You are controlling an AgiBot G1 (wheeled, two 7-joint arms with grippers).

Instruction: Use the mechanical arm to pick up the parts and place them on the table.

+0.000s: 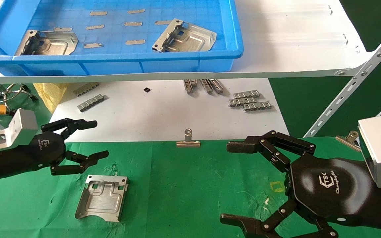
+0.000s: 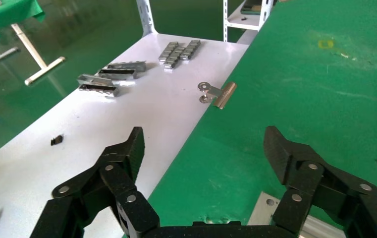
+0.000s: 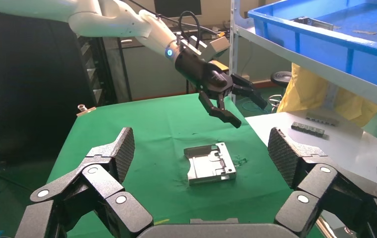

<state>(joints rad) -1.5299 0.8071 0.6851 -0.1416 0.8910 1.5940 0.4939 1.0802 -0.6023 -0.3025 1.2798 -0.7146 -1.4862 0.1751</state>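
One silvery stamped part (image 1: 103,197) lies flat on the green table (image 1: 184,185), also seen in the right wrist view (image 3: 210,163). Two more parts (image 1: 46,43) (image 1: 184,37) lie in the blue bin (image 1: 127,61) on the upper shelf. My left gripper (image 1: 98,140) is open and empty, hovering just above and behind the part on the table; its fingers (image 2: 277,148) frame the cloth edge, with a corner of the part (image 2: 265,218) below. My right gripper (image 1: 232,183) is open and empty at the table's right side.
A white board (image 1: 164,109) behind the table holds small ribbed grey strips (image 1: 248,100) (image 1: 90,102). A silver binder clip (image 1: 188,140) grips the cloth's back edge; another (image 1: 347,138) sits at the right. A white shelf strut (image 1: 352,89) slants at the right. A yellow square mark (image 1: 277,187) is on the cloth.
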